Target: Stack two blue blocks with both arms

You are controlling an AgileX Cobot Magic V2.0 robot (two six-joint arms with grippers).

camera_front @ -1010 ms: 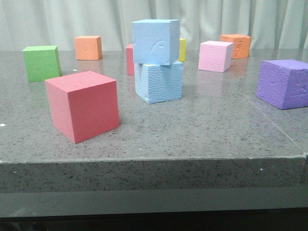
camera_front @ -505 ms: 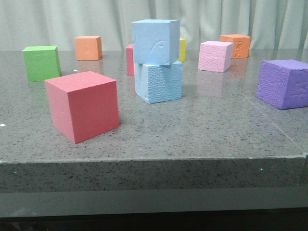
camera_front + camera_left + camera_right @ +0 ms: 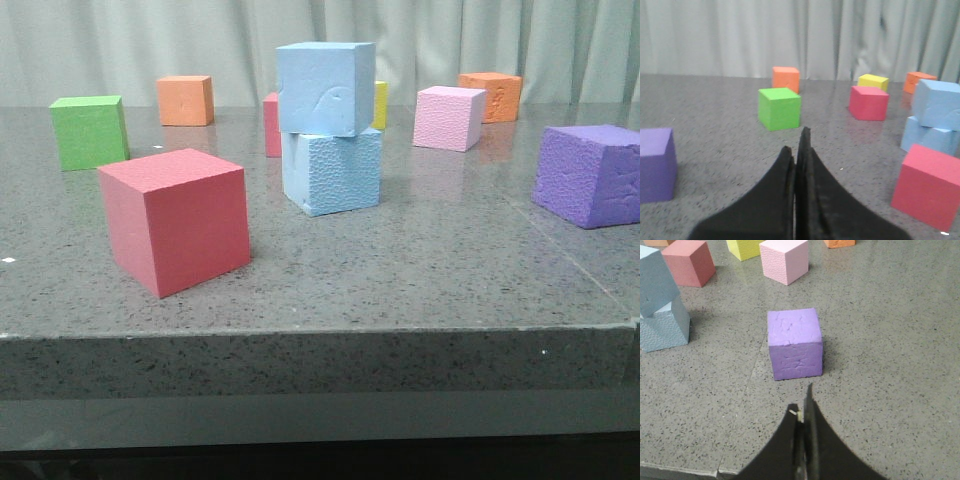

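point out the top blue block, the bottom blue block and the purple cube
top blue block point(image 3: 326, 87), front view, scratched front face
bottom blue block point(image 3: 340, 172), front view, pebbled front face
purple cube point(image 3: 793, 342), right wrist view, upper front edge

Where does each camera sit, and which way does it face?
Front view: low at the table edge, facing forward at the blue blocks; no robot part shows.
Left wrist view: on the left arm, over the shut left tool, toward the green cube.
Right wrist view: above the shut right tool, looking down at the purple cube.
All three share the blue stack.
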